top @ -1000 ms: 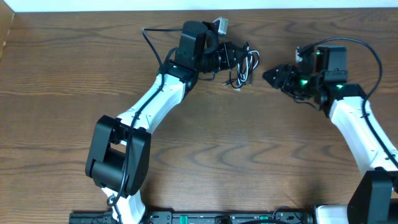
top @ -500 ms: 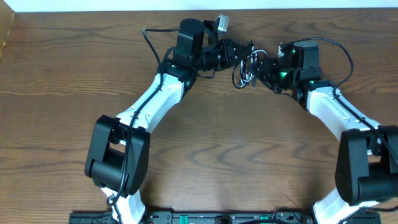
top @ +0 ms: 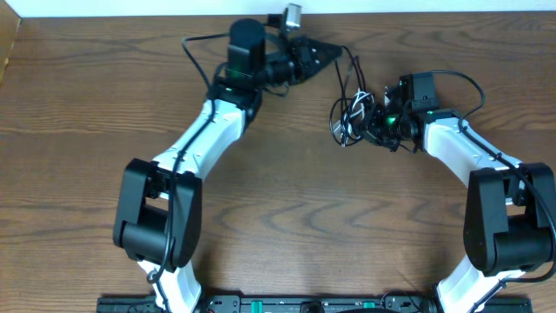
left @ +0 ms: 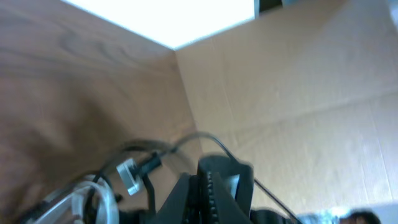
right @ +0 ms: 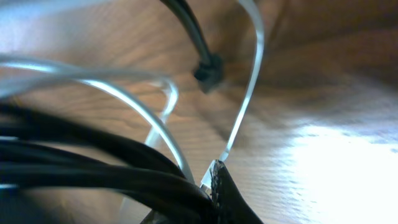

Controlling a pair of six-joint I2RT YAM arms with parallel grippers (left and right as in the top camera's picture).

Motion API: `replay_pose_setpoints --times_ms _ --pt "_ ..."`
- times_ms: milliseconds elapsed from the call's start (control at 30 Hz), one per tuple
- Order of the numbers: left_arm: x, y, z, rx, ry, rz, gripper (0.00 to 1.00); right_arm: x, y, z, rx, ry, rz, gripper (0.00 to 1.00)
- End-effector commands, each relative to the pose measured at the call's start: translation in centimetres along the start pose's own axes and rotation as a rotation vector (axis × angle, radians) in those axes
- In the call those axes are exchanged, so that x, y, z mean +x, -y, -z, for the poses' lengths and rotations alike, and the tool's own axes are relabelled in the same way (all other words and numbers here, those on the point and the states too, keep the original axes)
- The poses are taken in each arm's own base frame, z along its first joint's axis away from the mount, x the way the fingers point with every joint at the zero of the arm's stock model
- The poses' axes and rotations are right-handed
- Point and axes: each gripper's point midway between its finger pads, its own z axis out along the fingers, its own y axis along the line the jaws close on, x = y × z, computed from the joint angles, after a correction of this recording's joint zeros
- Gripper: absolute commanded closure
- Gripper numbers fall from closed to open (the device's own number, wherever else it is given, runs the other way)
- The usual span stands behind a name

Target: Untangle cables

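1. Cables (top: 349,115): black and white loops are hanging tangled above the table (top: 278,217), right at the tips of my right gripper (top: 372,122).
2. My right jaws are clamping this bundle, with the white cable (right: 252,81) running straight into them.
3. My left gripper (top: 334,50) is pinching the black cable (top: 354,69), jaws closed on it.
4. That strand is stretching from my left jaws to the tangle.
5. A black plug (right: 208,68) is showing just ahead of my right jaws.
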Motion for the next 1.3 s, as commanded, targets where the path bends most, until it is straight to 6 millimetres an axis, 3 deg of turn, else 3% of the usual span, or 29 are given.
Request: replay_pose_setpoints --times_ms 0,167,233,467,500,533,600,733,867,1000,1267 --pt "-5.2 -1.4 4.0 -0.076 0.148 -0.011 0.93 0.9 2.7 -0.8 0.098 -0.025 0.039 0.99" --pt "-6.7 -5.7 7.3 -0.218 0.188 -0.003 0.93 1.6 4.4 -0.5 0.176 -0.048 0.07 0.99" --pt "-6.3 -6.7 7.7 -0.254 0.171 0.013 0.93 1.8 4.4 -0.4 0.181 -0.057 0.082 0.99" --pt "-0.1 -9.6 6.5 -0.381 -0.027 0.065 0.92 2.0 3.7 0.0 0.152 -0.064 0.087 0.99" --pt "1.3 -9.6 5.9 -0.392 -0.067 0.074 0.83 2.0 3.7 0.0 0.153 -0.063 0.087 0.99" --pt "2.3 -9.5 5.4 -0.394 -0.096 0.073 0.63 2.0 3.7 0.0 0.153 -0.063 0.087 0.99" --pt "3.6 -9.0 4.5 -0.386 -0.133 0.071 0.34 2.0 3.7 0.0 0.152 -0.062 0.088 0.99" --pt "5.2 -7.9 3.1 -0.338 -0.203 -0.041 0.18 2.0 3.7 0.0 0.152 -0.062 0.088 0.96" --pt "7.9 -7.1 2.3 -0.289 -0.312 -0.18 0.16 2.0 3.7 0.0 0.152 -0.062 0.084 0.94" --pt "10.8 -10.9 2.5 -0.473 -0.374 -0.204 0.19 1.9 3.6 0.0 0.15 -0.057 0.082 0.93" --pt "15.8 -13.8 0.1 -0.504 -0.488 -0.186 0.26 1.9 3.6 -0.1 0.148 -0.056 0.08 0.93"
